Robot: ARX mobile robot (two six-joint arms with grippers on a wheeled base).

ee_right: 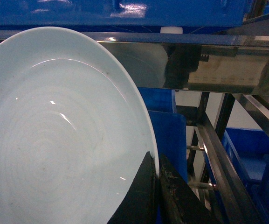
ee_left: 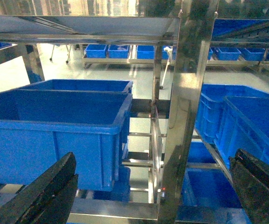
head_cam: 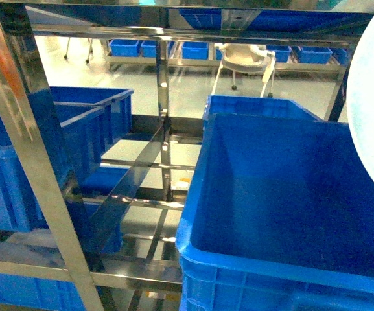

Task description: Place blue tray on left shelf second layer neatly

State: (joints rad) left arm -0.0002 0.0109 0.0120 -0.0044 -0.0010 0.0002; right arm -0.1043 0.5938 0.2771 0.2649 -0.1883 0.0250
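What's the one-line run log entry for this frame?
phase: carrying | right gripper: shut on blue tray rim | left gripper: open, holds nothing | tray: not yet on steel rack | blue crates on rack

Big deep-blue crate (head_cam: 284, 214) up close on the right. More blue crates (head_cam: 37, 155) on the left, one behind the other. Far back, a row of small blue bins (head_cam: 154, 48) on a low rack, near a white chair (head_cam: 245, 58). Shiny pale floor (head_cam: 180, 91) between.

Glossy smooth plastic blue tray (ee_right: 55, 149); mirror-bright steel left shelf second layer (head_cam: 141, 275).
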